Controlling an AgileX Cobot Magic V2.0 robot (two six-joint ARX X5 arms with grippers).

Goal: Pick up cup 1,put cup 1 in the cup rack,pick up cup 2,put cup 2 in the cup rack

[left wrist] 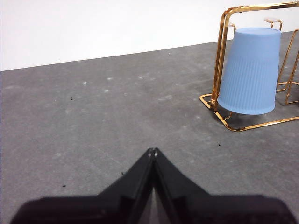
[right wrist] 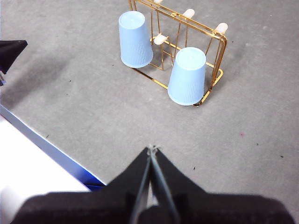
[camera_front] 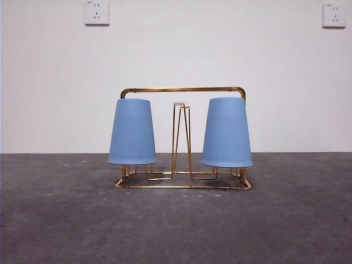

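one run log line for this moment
cups: both blue cups upturned on cup rack | left hand: shut, clear | right hand: shut, clear

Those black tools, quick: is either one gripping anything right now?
Left tool: closed, holding nothing.
Right tool: closed, holding nothing.

Cup rack on grey table

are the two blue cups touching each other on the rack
Apart. The front view shows the left cup and right cup with open rack prongs between them.
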